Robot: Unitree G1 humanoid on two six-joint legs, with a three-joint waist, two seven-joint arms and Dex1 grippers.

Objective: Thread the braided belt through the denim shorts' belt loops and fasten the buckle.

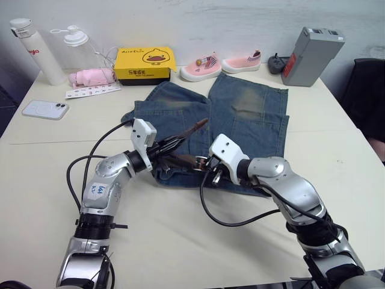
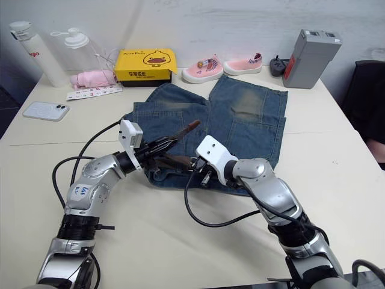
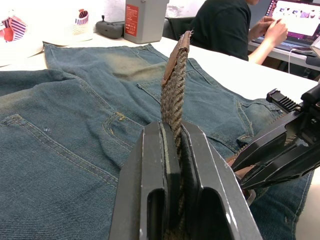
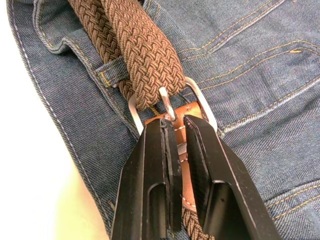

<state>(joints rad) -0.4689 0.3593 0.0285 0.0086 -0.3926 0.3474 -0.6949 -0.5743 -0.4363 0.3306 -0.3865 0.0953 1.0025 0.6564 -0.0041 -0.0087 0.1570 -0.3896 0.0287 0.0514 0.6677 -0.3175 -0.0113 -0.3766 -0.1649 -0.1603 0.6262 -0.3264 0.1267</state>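
Note:
The denim shorts (image 1: 252,114) lie flat in the middle of the table. The braided belt (image 3: 174,85) runs along the waistband and under a belt loop (image 4: 111,70). Its free end rises from my left gripper (image 3: 172,125), which is shut on it, and the leather-capped tip (image 1: 201,124) points up over the shorts. The silver buckle (image 4: 204,104) lies on the waistband with its prong on top of the braid. My right gripper (image 4: 175,120) is shut on the tan leather tab just behind the buckle. The two grippers (image 1: 171,146) (image 1: 203,162) sit close together at the shorts' near edge.
At the table's far side stand a yellow box (image 1: 145,64), two pink shoes (image 1: 201,67), a grey case (image 1: 311,55) and two bottles (image 1: 36,51). A phone (image 1: 46,109) lies at the left. A person (image 3: 225,25) sits at a laptop beyond the table.

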